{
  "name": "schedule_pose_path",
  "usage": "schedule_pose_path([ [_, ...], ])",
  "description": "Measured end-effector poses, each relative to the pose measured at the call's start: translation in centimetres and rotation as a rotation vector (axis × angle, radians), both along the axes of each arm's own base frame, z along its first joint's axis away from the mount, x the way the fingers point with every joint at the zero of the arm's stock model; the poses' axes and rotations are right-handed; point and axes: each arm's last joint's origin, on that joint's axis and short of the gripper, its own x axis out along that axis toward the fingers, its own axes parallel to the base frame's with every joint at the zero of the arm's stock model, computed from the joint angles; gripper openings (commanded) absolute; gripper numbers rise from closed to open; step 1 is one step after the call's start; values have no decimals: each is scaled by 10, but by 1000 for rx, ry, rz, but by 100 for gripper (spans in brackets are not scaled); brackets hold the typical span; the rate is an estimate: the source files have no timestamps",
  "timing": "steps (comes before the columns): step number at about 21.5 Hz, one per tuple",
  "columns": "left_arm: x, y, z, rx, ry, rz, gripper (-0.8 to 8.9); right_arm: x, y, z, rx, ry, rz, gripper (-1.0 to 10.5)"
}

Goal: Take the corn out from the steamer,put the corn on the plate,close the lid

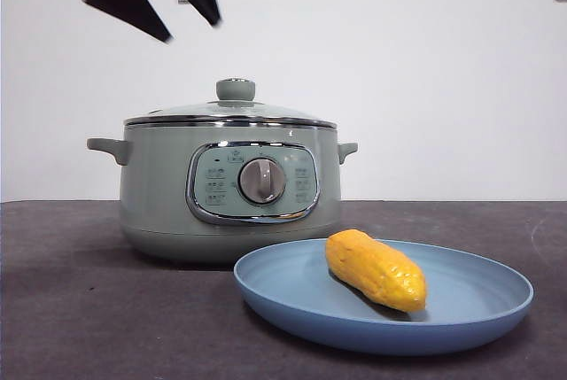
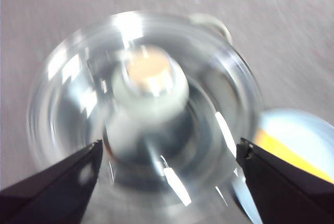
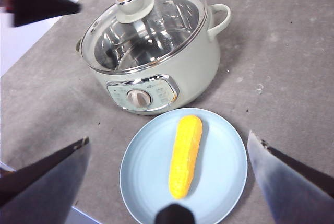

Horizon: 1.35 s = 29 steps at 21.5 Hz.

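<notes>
The yellow corn [image 1: 376, 269] lies on the light-blue plate [image 1: 483, 305], in front of and to the right of the sage-green steamer [image 1: 159, 194]. The glass lid [image 1: 177, 112] sits shut on the steamer, with its green knob [image 1: 236, 89] on top. My left gripper [image 1: 189, 27] is open and empty, above the lid and apart from it. The blurred left wrist view shows the knob [image 2: 148, 85] between its jaws [image 2: 169, 148]. My right gripper [image 3: 168, 138] is open and empty, high above the plate [image 3: 219, 166] and the corn [image 3: 186, 153].
The dark grey table [image 1: 71, 309] runs to a white wall behind. The right wrist view shows the steamer [image 3: 193, 67], its lid [image 3: 156, 31] and the left gripper [image 3: 73, 0] beside the lid's far edge.
</notes>
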Motion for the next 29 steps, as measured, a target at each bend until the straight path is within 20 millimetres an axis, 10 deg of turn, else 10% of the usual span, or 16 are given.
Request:
schedule_pose_path([
  [10, -91, 36, 43, -117, 108, -109, 429, -3, -1, -6, -75, 34, 66, 499],
  [15, -120, 47, 52, -159, 124, -159, 144, -5, 1, -6, -54, 48, 166, 297],
  [19, -131, 52, 53, -157, 146, -162, -8, -6, 2, -6, -45, 53, 206, -23],
  [29, -133, 53, 51, -150, 168, -157, -8, -6, 2, -6, -48, 51, 205, 2],
])
